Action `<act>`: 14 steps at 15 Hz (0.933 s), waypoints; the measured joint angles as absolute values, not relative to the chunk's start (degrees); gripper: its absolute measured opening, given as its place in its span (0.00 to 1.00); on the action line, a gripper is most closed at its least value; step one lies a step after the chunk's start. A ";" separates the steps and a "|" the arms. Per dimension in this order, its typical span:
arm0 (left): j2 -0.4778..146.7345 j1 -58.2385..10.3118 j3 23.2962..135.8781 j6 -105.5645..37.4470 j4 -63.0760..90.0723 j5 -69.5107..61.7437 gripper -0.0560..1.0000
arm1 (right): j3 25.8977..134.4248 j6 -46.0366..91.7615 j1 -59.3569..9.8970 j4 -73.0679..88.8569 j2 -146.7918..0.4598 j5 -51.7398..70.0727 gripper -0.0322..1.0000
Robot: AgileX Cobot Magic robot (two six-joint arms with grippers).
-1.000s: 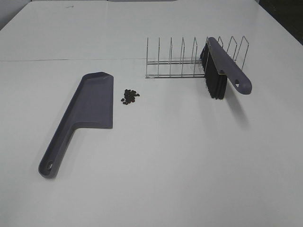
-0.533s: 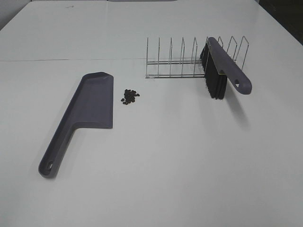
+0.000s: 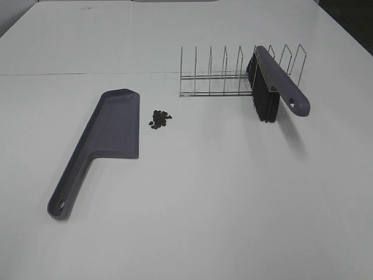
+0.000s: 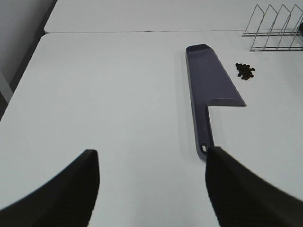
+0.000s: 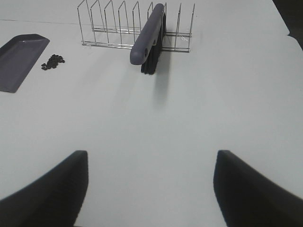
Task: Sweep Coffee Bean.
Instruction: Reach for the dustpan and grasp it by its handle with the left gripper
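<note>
Small heap of beans (image 3: 159, 118) on the white table (image 3: 204, 204), loose and close-packed, just beside the long right-hand edge of the dustpan (image 3: 111, 131) as seen from the high camera, apart from it, not in it. Dustpan flat on the table, scoop end pointing away, handle running back toward the near left, with a hanging hole at its tip. Behind and to the right of the beans, well apart from them, a wire rack (image 3: 215, 81) set crosswise. Lodged in one of its slots toward the right end, a brush (image 3: 274, 81), black bristles down, purple-grey handle sticking out in front of the rack, a hole near its end. Left gripper (image 4: 151, 158) above bare table, dark fingers (image 4: 71, 189) spread wide with nothing between them, dustpan handle straight ahead, its tip close to one finger in the wrist view. Right gripper (image 5: 151, 156) likewise over bare table, fingers (image 5: 251, 189) wide apart and empty, brush and rack ahead, beans and a corner of the dustpan off to the side.
</note>
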State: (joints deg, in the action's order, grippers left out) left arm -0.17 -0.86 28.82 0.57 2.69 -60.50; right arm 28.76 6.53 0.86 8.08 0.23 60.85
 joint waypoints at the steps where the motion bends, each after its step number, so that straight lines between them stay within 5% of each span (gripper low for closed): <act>1: -0.17 -0.86 28.82 0.57 2.69 -60.50 0.63 | 28.76 6.53 0.86 8.08 0.23 60.85 0.66; 14: -0.17 -0.86 28.82 0.57 2.69 -60.50 0.63 | 28.76 6.53 0.86 8.08 0.23 60.85 0.66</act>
State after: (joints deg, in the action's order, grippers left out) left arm -0.17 -0.86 28.82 0.57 2.69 -60.50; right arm 28.76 6.53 0.86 8.08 0.23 60.85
